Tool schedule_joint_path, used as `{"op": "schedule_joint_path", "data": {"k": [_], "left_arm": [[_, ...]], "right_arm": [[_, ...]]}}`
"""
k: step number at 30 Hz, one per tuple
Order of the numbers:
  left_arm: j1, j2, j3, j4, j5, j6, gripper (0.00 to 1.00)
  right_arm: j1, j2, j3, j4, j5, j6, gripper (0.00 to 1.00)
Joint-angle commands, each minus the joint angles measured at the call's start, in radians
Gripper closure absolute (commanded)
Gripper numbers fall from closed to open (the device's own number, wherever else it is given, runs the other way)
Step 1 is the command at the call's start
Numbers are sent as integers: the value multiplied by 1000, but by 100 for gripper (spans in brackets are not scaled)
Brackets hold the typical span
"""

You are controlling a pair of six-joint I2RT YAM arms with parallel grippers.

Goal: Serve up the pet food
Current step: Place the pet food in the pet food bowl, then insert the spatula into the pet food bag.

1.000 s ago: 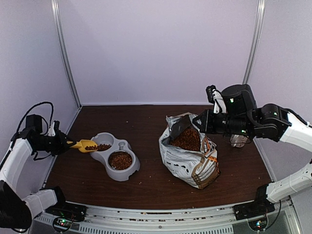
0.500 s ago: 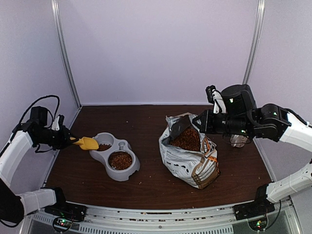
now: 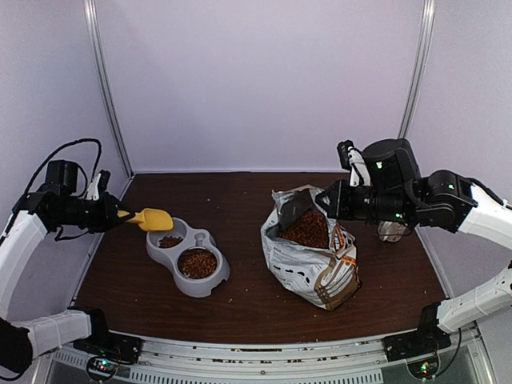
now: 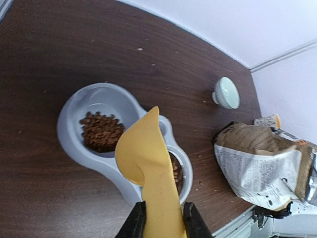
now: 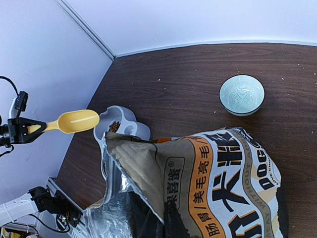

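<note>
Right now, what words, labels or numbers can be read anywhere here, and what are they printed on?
"DOG": black capitals on the silver-white printed bag with orange-brown trim.
Chinese characters on the bag's orange band and beside it: sharp, but I cannot transcribe them surely.
Small print on the bag's side, left wrist view: too small to read.
No writing shows on the yellow plastic scoop, the grey double bowl or the pale green round bowl.
</note>
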Motion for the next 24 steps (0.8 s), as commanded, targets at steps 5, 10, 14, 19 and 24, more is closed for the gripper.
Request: {"op": "schedule_joint_path", "data": {"k": [5, 10, 14, 19, 24], "left_arm": [[-285, -4, 209, 41, 95, -73, 100], [-510, 0, 271, 203, 98, -176, 100], [-678, 66, 365, 233, 24, -192, 100], [-799, 176, 457, 233, -56, -170, 100], [-863, 290, 530, 182, -169, -121, 100]], "right_arm": [[-8, 32, 28, -36, 15, -18, 100], [-9, 33, 27, -36, 6, -19, 100], [-7, 36, 25, -29, -13, -29, 100], [3, 40, 26, -14, -44, -39, 100], [26, 40, 24, -11, -45, -43, 100]]}}
